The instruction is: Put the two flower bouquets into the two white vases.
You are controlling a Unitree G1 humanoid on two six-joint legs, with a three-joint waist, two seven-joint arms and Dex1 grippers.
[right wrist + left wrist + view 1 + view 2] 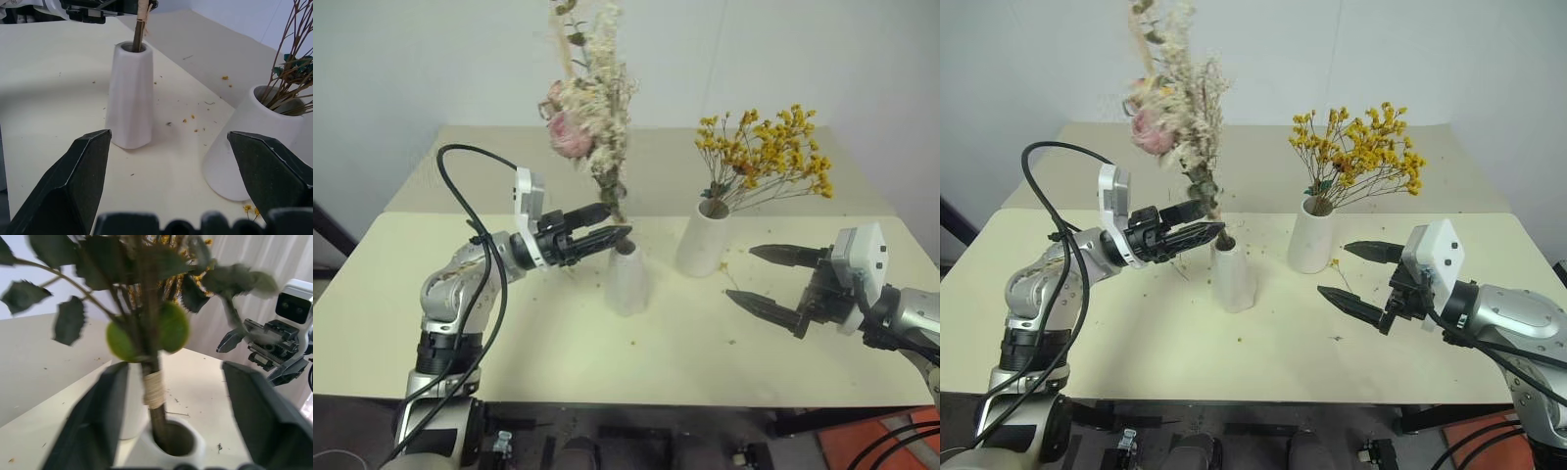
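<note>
the dried bunch with pink rose and dark leaves (589, 108) stands upright at frame centre, stem in the small white cone vase (626, 279). the left gripper (607, 230), jaws parted around the stem, is nearest. the right gripper (766, 277) is open, empty. two vases, two bouquets: yellow spray (766, 155) in the wider white vase (704, 243).

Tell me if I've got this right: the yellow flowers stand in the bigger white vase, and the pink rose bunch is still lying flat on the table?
Not quite. The yellow flowers do stand in the bigger vase, but the rose bunch is not lying on the table: it stands upright with its stem in the smaller vase. The left eye view shows this, and the left wrist view shows the stem entering the vase's mouth.
</note>
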